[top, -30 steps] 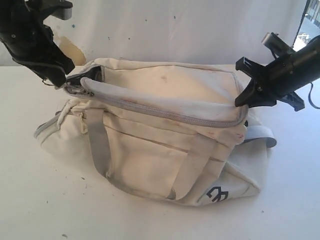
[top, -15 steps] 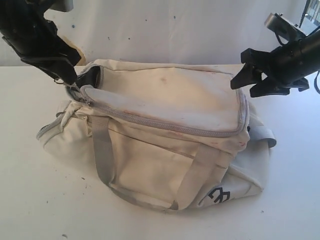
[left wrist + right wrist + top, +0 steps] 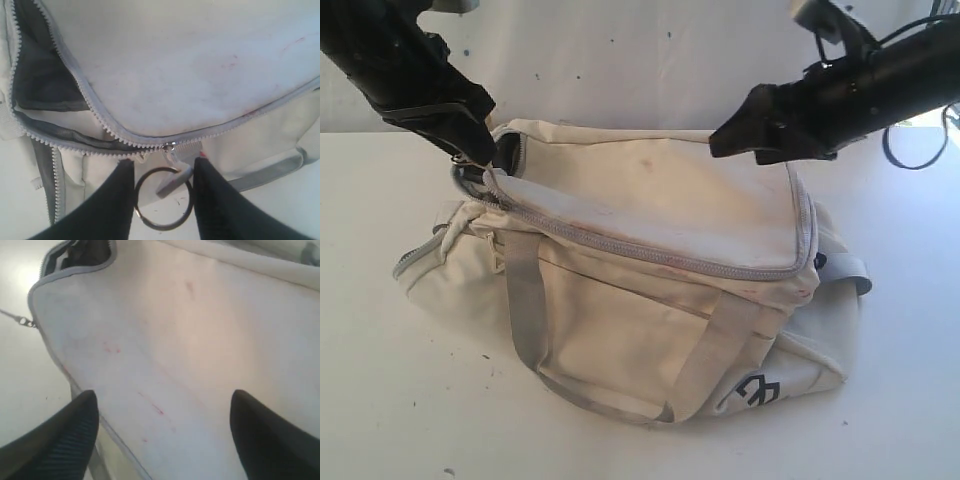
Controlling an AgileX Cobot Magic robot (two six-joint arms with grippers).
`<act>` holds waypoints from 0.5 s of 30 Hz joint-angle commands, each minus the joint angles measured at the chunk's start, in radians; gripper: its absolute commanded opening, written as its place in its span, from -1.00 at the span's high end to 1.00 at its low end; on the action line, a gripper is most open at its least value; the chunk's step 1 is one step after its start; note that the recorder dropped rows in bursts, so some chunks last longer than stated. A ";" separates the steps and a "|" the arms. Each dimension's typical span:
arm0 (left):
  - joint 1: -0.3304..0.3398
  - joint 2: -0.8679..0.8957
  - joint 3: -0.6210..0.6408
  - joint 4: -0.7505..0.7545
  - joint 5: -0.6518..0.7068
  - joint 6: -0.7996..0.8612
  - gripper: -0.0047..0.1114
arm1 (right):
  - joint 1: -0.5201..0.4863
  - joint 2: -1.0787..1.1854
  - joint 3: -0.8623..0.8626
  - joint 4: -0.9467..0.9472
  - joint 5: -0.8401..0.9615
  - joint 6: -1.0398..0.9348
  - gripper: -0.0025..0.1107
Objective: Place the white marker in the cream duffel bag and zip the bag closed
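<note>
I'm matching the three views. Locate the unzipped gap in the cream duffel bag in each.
Exterior view: the unzipped gap sits at the cream duffel bag's upper-left corner, by the left end effector.
Left wrist view: picture's upper left, dark lining showing.
Right wrist view: gap at picture's top left.
Shared landmark: grey zipper track edging the lid.

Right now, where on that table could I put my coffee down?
The widest bare table lies in front of the cream duffel bag, along the near edge; a smaller patch lies right of its strap end. Crowded: the bag's left end, where the left pincer straddles the zipper ring, and its top, under the right pincer.
</note>
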 commanded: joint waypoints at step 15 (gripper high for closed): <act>0.001 -0.015 0.000 0.089 0.001 -0.032 0.92 | 0.354 0.017 -0.002 0.014 -0.372 -0.248 -0.25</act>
